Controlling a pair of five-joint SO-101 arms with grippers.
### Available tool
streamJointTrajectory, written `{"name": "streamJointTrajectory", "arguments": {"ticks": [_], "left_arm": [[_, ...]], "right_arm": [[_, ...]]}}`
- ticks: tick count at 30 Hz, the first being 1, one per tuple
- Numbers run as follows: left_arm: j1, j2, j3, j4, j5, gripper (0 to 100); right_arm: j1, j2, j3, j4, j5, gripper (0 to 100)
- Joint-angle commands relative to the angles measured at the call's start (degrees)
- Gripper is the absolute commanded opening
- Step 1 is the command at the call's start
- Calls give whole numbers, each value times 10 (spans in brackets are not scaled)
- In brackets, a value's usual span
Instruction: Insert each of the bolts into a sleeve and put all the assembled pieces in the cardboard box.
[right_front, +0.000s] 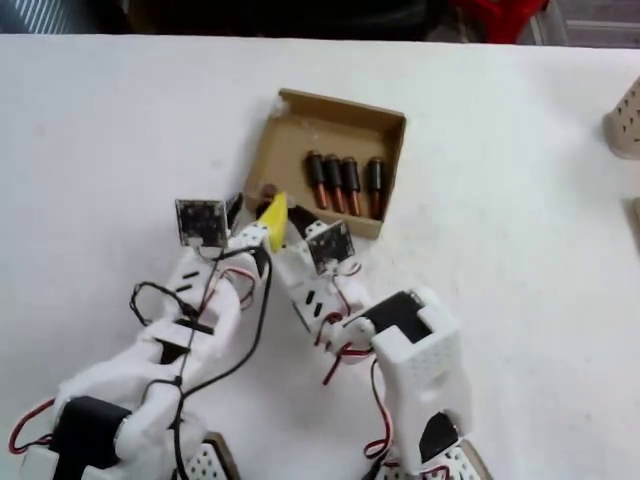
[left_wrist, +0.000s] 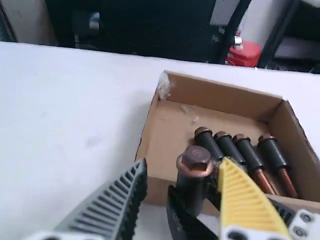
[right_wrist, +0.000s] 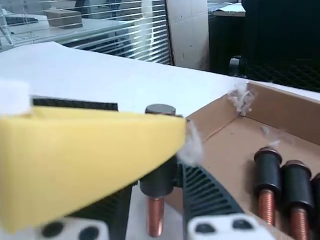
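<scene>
The cardboard box (right_front: 340, 105) lies mid-table with several assembled bolt-and-sleeve pieces (right_front: 345, 183) side by side in its right half. One more assembled piece (right_front: 268, 192) stands upright at the box's near left corner. My right gripper (right_wrist: 160, 175) is shut on its black sleeve (right_wrist: 158, 181), and the copper thread (right_wrist: 155, 222) sticks out below. My left gripper (left_wrist: 183, 164) is open around the same piece (left_wrist: 194, 160). Its yellow finger (left_wrist: 242, 197) is right beside the bolt head and its grey finger (left_wrist: 122, 200) stands well apart.
Both arms crowd together at the near side of the box (left_wrist: 220, 92), with loose red and black cables (right_front: 255, 320) between them. A beige perforated object (right_front: 625, 120) stands at the table's right edge. White tabletop lies open to the left and right.
</scene>
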Motion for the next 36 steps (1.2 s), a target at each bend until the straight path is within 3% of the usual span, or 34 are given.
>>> {"name": "streamJointTrajectory", "arguments": {"ticks": [1,7,14,20,24,28,36], "left_arm": [[-19,-5,-2,4,-1,241],[-32,-7,6,-1,0,241],[-36,-13,17,-65,1,238],[-36,-111,57,-65,1,237],[-36,-205,76,0,1,185],[-48,-326,98,56,0,16],[-99,-586,116,262,0,48]], "right_arm": [[5,-12,-11,-15,-7,16],[5,-12,-11,-15,-7,16],[5,-12,-11,-15,-7,16],[5,-12,-11,-15,-7,16],[5,-12,-11,-15,-7,16],[5,-12,-11,-15,-7,16],[5,-12,-11,-15,-7,16]]}}
